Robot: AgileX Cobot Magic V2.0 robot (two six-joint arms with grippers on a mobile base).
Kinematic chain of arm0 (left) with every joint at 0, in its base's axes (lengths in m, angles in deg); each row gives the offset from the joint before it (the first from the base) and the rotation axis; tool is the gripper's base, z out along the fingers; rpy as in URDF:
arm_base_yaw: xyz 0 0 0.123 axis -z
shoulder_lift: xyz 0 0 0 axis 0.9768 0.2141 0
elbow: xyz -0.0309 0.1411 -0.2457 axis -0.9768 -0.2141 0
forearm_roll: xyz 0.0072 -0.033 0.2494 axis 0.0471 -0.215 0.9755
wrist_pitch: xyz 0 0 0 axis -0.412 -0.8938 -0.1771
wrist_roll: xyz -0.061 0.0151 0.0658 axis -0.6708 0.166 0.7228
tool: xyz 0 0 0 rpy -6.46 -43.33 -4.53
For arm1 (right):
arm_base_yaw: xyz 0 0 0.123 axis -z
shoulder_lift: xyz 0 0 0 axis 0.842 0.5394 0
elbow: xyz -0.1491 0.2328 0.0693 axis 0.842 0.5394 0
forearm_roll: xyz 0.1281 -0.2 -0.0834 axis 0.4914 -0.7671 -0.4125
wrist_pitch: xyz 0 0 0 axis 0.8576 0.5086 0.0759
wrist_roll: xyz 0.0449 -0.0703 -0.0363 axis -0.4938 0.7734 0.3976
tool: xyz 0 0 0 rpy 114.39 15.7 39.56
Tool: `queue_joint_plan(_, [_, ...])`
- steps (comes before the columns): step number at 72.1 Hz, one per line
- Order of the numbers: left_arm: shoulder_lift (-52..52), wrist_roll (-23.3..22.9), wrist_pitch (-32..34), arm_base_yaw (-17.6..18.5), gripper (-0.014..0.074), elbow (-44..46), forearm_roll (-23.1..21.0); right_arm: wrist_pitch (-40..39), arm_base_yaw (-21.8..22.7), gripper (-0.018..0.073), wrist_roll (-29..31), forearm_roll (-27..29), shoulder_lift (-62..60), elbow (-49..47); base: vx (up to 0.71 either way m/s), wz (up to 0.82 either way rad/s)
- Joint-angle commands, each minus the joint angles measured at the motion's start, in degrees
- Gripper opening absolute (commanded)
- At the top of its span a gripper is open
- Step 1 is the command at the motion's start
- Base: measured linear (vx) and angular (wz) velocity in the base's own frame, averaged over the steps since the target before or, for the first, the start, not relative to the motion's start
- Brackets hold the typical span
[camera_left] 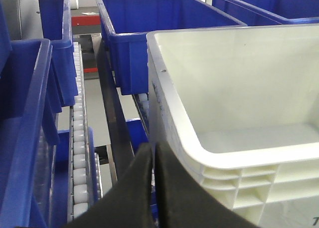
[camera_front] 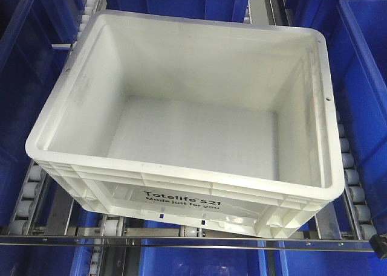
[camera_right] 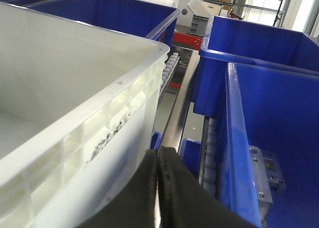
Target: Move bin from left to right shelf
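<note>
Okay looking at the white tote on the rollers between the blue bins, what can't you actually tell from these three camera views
- Left gripper: the left wrist view shows the fingers closed together beside the bin, but contact with its wall is hidden by the fingers.
- Right gripper: same in the right wrist view, contact unclear.
- Only the tip of the right gripper appears in the front view.
- The bin's underside on the rollers: hidden by the bin.
- The blue bins' contents: cut off by frame edges.

A warehouse is shown. Roller racks (camera_front: 27,200) are packed with blue bins (camera_left: 164,33). Industrial shelving is seen far behind.
</note>
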Motion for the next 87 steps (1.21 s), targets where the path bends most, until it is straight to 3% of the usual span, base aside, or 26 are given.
queue_joint_plan(1, [1.1, -2.0, 4.5, 0.4, -0.0008, 1.4, 2.9, -4.1, 0.1, -0.0008, 0.0, -0.1, 1.2, -1.5, 0.00, 0.00])
queue_joint_plan(10, [1.1, -12.9, 7.9, 0.4, -0.0008, 1.4, 14.3, -4.1, 0.1, -0.0008, 0.0, -0.1, 1.2, -1.5, 0.00, 0.00])
queue_joint_plan(17, [1.1, -17.0, 9.7, 0.4, -0.0008, 1.4, 18.5, -4.1, 0.1, -0.0008, 0.0, -0.1, 1.2, -1.5, 0.00, 0.00])
queue_joint_plan(37, [-0.9, -16.6, 10.2, 0.3, -0.0008, -1.4, 19.1, -4.0, 0.1, -0.0008, 0.0, -0.1, 1.2, -1.5, 0.00, 0.00])
queue_joint_plan(51, [-11.2, -17.1, 20.9, 0.3, -0.0008, -15.3, 19.1, -4.0, 0.1, -0.0008, 0.0, -0.1, 1.2, -1.5, 0.00, 0.00])
queue_joint_plan(55, [-12.7, -16.9, 17.4, 0.3, -0.0008, -14.8, 19.1, -4.0, 0.1, -0.0008, 0.0, -0.1, 1.2, -1.5, 0.00, 0.00])
queue_joint_plan(87, [-12.3, -16.6, 15.8, 0.3, -0.0008, -14.6, 19.1, -4.0, 0.1, -0.0008, 0.0, -0.1, 1.2, -1.5, 0.00, 0.00])
